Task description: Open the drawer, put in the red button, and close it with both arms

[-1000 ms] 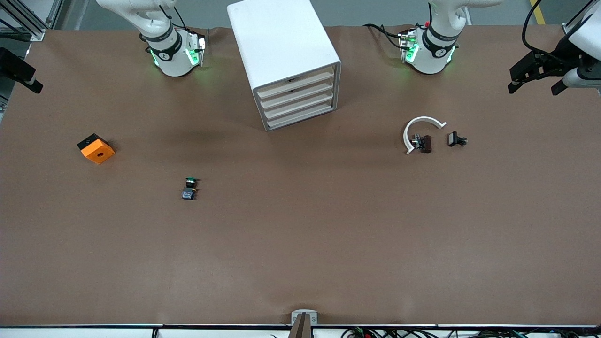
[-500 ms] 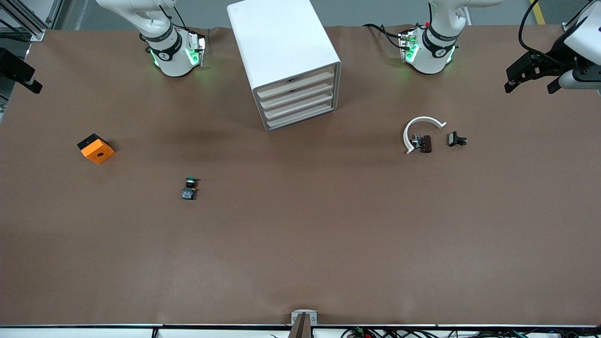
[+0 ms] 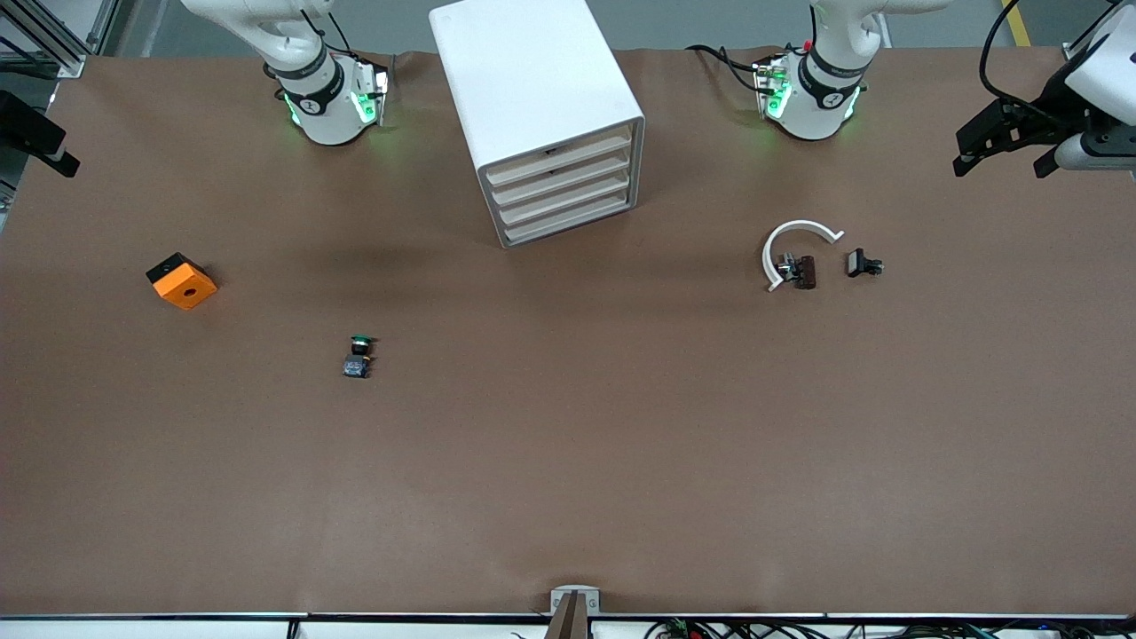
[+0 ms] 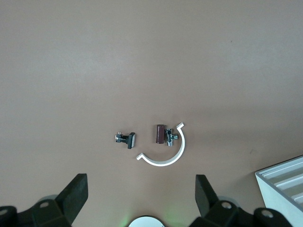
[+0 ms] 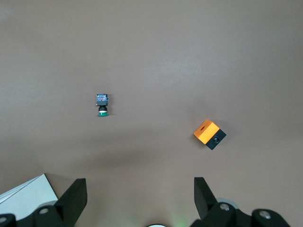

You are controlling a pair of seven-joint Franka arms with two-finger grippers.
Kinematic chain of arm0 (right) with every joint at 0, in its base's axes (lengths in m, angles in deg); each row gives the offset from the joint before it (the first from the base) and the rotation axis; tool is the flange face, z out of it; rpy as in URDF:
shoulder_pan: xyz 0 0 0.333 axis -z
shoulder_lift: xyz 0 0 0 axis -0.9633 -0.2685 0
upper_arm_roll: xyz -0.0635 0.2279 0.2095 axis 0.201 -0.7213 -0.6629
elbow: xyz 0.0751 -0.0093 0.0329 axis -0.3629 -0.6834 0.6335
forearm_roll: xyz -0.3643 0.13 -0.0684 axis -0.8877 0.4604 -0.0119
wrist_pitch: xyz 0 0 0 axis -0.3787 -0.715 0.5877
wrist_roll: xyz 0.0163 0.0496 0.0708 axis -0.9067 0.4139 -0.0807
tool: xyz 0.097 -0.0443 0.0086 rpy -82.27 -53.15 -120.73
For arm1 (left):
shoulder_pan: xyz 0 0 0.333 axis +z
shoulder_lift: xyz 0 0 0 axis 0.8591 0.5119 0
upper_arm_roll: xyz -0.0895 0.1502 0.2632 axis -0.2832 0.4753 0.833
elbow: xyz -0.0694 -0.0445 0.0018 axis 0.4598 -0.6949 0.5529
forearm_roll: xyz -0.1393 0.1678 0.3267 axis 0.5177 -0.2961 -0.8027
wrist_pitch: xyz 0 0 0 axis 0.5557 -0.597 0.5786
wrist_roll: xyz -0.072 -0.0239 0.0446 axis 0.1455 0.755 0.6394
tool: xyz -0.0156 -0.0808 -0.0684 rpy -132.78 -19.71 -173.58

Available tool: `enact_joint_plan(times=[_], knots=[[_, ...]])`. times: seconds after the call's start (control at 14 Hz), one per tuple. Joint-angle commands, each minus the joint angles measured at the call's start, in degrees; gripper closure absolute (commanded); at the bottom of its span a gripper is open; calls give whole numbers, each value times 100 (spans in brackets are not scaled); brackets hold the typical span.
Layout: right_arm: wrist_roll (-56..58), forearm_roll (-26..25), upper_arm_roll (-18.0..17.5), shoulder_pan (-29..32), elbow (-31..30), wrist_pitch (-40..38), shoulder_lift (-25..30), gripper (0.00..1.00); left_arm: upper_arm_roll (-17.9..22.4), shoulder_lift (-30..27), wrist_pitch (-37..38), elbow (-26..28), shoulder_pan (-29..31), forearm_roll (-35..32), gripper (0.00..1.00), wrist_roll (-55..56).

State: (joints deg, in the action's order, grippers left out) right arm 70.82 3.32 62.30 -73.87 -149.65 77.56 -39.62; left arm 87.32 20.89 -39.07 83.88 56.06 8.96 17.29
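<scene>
White arms raised, left pincer (image 3: 1003,153) wide open, empty, right pincer (image 5: 139,198) likewise, over table (image 3: 621,444) ends.

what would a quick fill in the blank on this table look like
The push-button switch lying on the table has a ____ cap.
The white cabinet has ____ drawers, all shut.
The block toward the right arm's end of the table is ____.
The left claw, up over the white ring, is ____.
Missing words: green, four, orange, open.
</scene>
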Motion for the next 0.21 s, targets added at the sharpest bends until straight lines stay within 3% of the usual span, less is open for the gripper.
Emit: enact_joint_plan(times=[0.0,0.14], knots=[[7,-35,-73,85,18,-1,46,0,-19,58,126,-144,-10,-43,0,53],[15,-35,-73,76,18,-1,46,0,-19,58,135,-153,-1,-35,0,53]])
